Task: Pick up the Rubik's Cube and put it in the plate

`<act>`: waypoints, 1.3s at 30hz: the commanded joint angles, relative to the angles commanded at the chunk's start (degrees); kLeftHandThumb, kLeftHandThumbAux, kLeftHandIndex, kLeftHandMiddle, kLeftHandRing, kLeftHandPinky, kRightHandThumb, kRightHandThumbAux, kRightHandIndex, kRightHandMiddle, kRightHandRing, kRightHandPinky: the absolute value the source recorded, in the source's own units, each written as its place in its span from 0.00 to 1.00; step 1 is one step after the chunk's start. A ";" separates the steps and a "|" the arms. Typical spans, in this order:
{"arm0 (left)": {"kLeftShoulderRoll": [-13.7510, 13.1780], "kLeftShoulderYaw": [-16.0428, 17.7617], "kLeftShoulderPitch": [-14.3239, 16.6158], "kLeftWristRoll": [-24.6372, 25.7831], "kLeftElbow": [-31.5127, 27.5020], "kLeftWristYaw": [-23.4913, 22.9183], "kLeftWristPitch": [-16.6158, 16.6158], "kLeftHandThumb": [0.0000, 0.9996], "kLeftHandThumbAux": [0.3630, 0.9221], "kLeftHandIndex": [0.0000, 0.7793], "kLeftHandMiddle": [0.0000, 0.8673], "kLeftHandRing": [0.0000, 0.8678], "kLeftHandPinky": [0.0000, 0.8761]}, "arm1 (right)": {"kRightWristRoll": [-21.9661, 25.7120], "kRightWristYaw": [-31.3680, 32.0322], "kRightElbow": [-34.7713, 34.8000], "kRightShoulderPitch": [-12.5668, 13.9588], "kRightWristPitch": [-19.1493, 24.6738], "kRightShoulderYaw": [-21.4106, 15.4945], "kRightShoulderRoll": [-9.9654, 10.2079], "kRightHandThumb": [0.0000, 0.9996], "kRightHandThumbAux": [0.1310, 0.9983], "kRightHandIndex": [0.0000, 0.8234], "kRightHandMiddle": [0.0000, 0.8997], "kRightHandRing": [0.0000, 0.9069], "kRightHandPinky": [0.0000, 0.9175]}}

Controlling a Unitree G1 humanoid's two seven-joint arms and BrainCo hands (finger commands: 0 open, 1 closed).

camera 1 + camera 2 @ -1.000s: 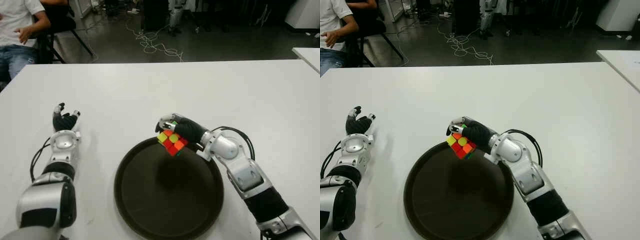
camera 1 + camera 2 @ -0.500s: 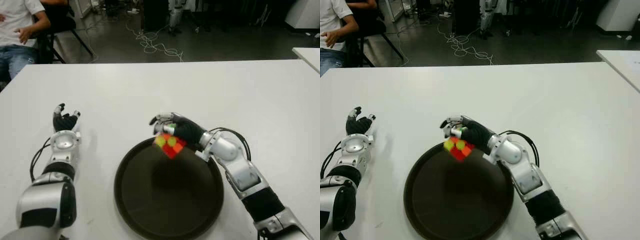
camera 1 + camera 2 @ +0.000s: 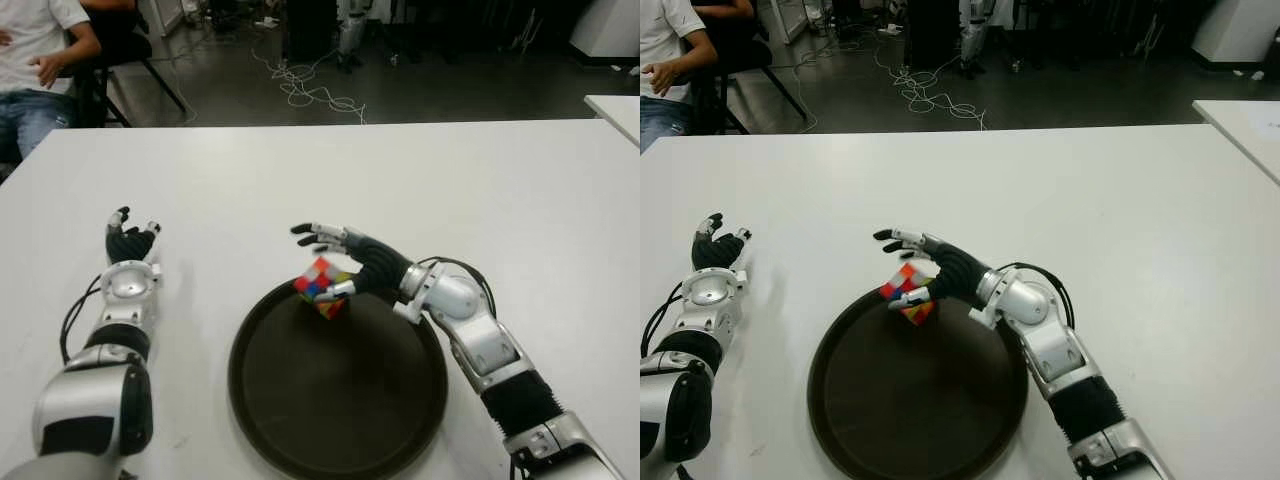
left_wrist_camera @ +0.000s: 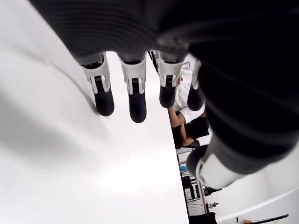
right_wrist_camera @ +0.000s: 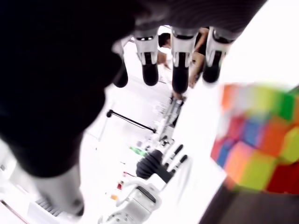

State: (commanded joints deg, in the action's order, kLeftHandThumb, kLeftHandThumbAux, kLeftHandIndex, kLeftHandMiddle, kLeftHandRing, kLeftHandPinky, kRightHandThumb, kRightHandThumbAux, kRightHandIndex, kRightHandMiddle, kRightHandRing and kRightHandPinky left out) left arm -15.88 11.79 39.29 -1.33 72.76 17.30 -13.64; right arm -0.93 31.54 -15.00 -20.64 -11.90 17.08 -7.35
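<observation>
The Rubik's Cube (image 3: 322,286) stands tilted on a corner just inside the far rim of the round dark plate (image 3: 340,420). My right hand (image 3: 325,258) is open behind it, its fingers (image 5: 180,70) spread straight above the cube and the thumb close against the cube's side. The right wrist view shows the cube (image 5: 259,140) loose in front of the outstretched fingers, apart from the palm. Whether the cube rests on the plate or is still in the air I cannot tell. My left hand (image 3: 128,240) shows idle on the white table at the far left, fingers (image 4: 135,93) straight.
The white table (image 3: 500,190) stretches wide to the right and beyond the plate. A seated person (image 3: 40,60) is at the back left, past the table's far edge. Cables (image 3: 310,90) lie on the floor behind. Another table's corner (image 3: 615,105) shows far right.
My right hand has opened and let go of the cube. The cube has dropped from the fingers to the plate's far rim and turned, showing other faces. The left arm has not moved.
</observation>
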 joint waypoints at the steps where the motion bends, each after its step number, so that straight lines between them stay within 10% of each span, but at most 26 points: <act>1: 0.00 -0.01 0.02 -0.02 0.00 0.09 0.01 0.13 0.67 0.07 0.13 0.15 0.16 | -0.05 0.10 -0.64 -0.21 -0.43 -0.02 0.09 0.00 0.75 0.12 0.13 0.13 0.10; 39: 0.00 -1.02 0.08 -0.41 -0.04 1.47 0.65 0.17 0.69 0.08 0.16 0.17 0.18 | -0.12 1.58 -7.13 -2.36 -4.37 -1.56 0.93 0.00 0.84 0.14 0.17 0.17 0.14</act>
State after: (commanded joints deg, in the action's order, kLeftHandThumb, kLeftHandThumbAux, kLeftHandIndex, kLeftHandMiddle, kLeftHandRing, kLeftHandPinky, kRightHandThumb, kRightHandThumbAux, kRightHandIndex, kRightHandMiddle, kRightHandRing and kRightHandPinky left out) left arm -15.88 10.77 39.37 -1.74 72.72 18.77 -12.98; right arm -1.05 33.12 -22.12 -23.00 -16.27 15.52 -6.42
